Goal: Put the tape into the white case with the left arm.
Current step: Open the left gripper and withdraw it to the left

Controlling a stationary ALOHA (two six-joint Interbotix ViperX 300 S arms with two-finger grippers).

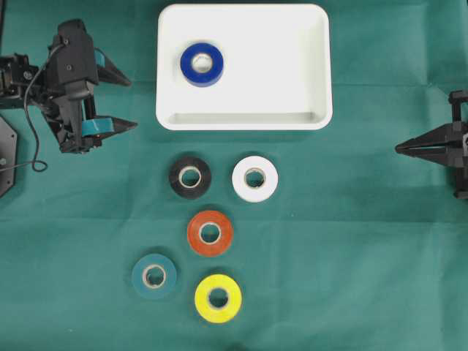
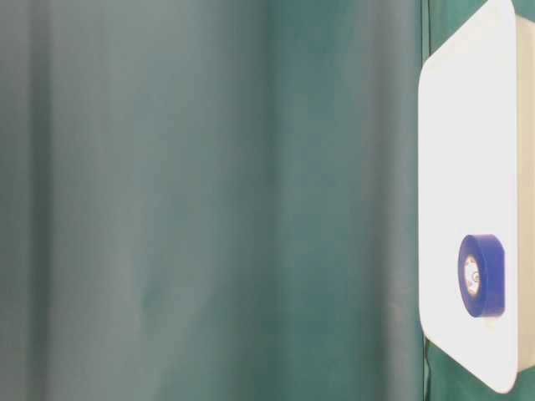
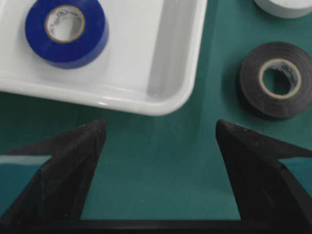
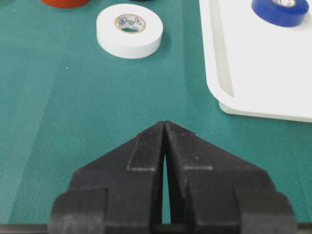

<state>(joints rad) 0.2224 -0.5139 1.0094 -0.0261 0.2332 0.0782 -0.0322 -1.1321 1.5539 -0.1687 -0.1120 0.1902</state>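
Left arm's black teal-patched pincer [image 1: 131, 102], upper left, gapes empty; glossy black tape roll [image 1: 190, 176] looks light, rigid: pinch across its rim.

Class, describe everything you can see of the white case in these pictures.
The white case is a shallow rectangular tray with rounded corners and a raised rim, and looks like glossy plastic. It lies flat on the green cloth, beyond the loose rolls. One blue tape roll lies flat inside, left of its middle. Neither gripper touches it.
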